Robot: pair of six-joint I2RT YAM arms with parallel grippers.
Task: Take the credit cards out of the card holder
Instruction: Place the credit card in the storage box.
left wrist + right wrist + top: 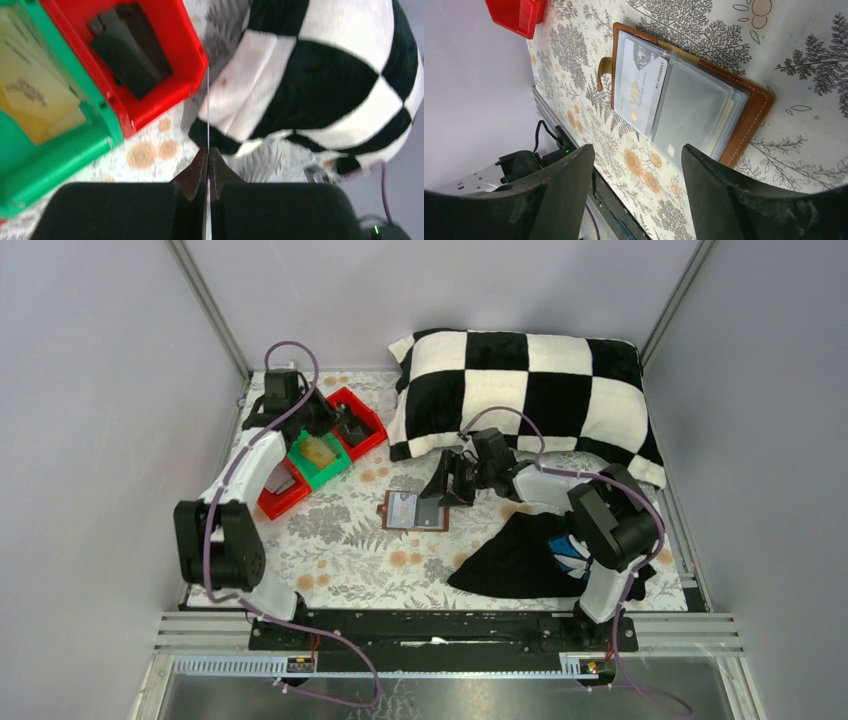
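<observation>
While our left pincer (208, 162) sat shut by the red tray (167, 102), we held our right pincer (638, 152) wide above the card holder (755, 109).

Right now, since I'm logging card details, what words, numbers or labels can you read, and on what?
"VIP": gold letters on the pale credit card in the brown card holder.
"NO" with digits beside it, same card: digits too small to read.
Yellow card in the green tray: print blurred, unreadable.
</observation>
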